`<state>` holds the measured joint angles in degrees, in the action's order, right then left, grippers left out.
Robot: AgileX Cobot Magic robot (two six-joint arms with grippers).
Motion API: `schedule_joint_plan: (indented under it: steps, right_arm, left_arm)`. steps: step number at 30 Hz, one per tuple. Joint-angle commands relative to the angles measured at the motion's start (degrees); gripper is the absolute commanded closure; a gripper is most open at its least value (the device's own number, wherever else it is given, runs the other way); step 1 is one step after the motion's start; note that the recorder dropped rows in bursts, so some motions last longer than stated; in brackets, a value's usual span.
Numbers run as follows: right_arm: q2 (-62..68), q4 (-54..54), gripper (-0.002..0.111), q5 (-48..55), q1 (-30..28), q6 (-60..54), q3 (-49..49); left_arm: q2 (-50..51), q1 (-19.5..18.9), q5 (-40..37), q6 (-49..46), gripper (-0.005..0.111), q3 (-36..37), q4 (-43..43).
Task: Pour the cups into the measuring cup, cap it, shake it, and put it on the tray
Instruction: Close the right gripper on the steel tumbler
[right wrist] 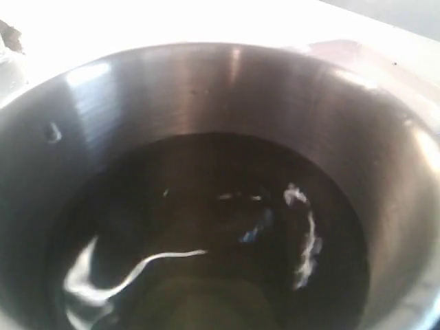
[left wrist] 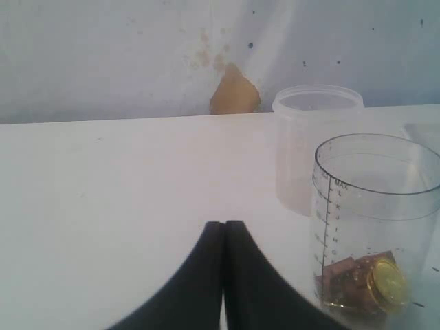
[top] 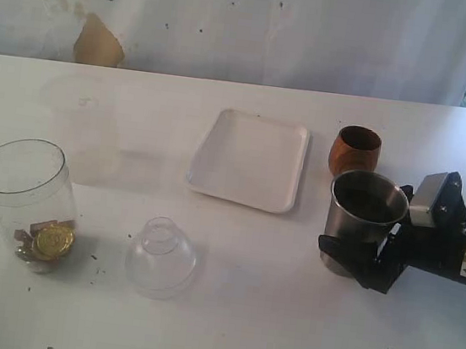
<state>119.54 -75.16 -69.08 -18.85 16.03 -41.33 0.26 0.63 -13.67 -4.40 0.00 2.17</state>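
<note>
Steel tumbler inside released right end effector, left end effector clenched empty.

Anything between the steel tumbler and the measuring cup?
Yes. The clear dome lid lies on the path from the steel tumbler to the measuring cup, and the tray just beyond it; carried high, the tumbler should probably clear both.
</note>
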Motion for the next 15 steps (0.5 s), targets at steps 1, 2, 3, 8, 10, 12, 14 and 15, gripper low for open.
schedule_joint_plan:
  steps: [1,2,3,8,10,12,14,15]
  right_arm:
    - [0.0,0.4,0.003,-0.9,0.2,0.8,-0.3]
    - [0.0,0.4,0.003,-0.9,0.2,1.3,-0.3]
    - [0.0,0.4,0.003,-0.9,0.2,1.3,-0.3]
    - [0.0,0.4,0.003,-0.9,0.2,1.3,-0.3]
    - [0.0,0.4,0.003,-0.9,0.2,1.3,-0.3]
    - [0.0,0.4,0.003,-0.9,0.2,1.3,-0.3]
    - [0.0,0.4,0.003,-0.9,0.2,1.3,-0.3]
    - [0.0,0.4,0.003,-0.9,0.2,1.3,-0.3]
  left_arm:
    - [-0.3,0.1,0.3,0.2,0.107,0.0,0.2]
    - [-0.3,0.1,0.3,0.2,0.107,0.0,0.2]
    - [-0.3,0.1,0.3,0.2,0.107,0.0,0.2]
    - [-0.3,0.1,0.3,0.2,0.107,0.0,0.2]
    - [-0.3,0.1,0.3,0.2,0.107,0.0,0.2]
    - [-0.3,0.1,0.3,0.2,0.107,0.0,0.2]
    - [-0.3,0.1,0.3,0.2,0.107,0.0,0.2]
    - [-0.3,0.1,0.3,0.2,0.107,0.0,0.2]
